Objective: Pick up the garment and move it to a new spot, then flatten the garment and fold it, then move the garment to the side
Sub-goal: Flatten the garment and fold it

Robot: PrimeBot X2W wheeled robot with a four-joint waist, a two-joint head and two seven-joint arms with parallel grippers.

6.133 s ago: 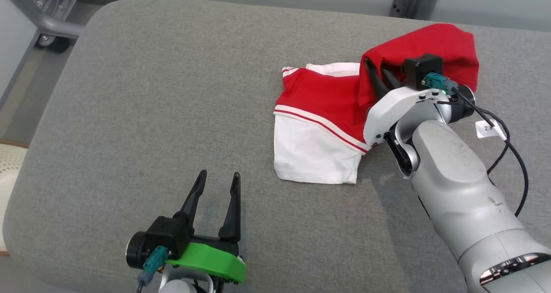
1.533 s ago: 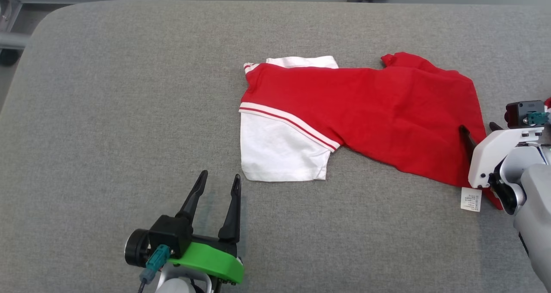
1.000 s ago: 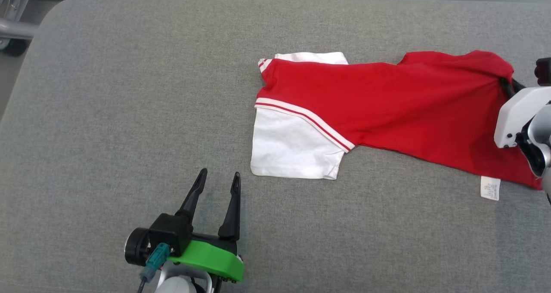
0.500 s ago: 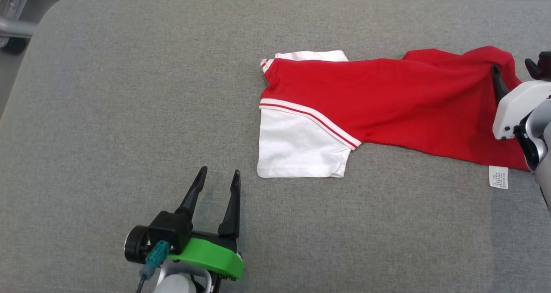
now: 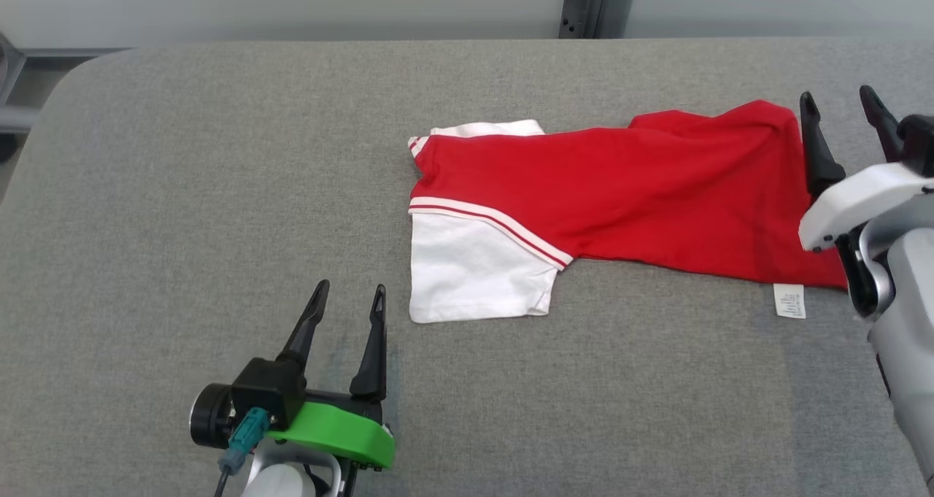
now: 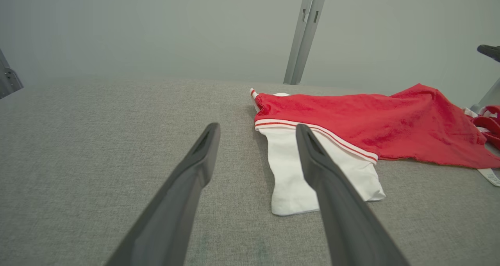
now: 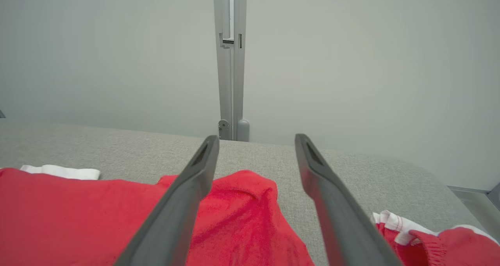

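Red-and-white cotton garment (image 5: 620, 183) now lies stretched across the grey fabric worktop (image 5: 182, 190); the right gripper (image 5: 836, 97) has just let go, jaws spread beside its edge. Left gripper (image 5: 350, 288) waits nearby, jaws spread; flattening looks underway.

A grey fabric-covered surface (image 5: 219, 154) meets a plain pale wall (image 6: 156, 31) with a metal upright (image 7: 230, 63).
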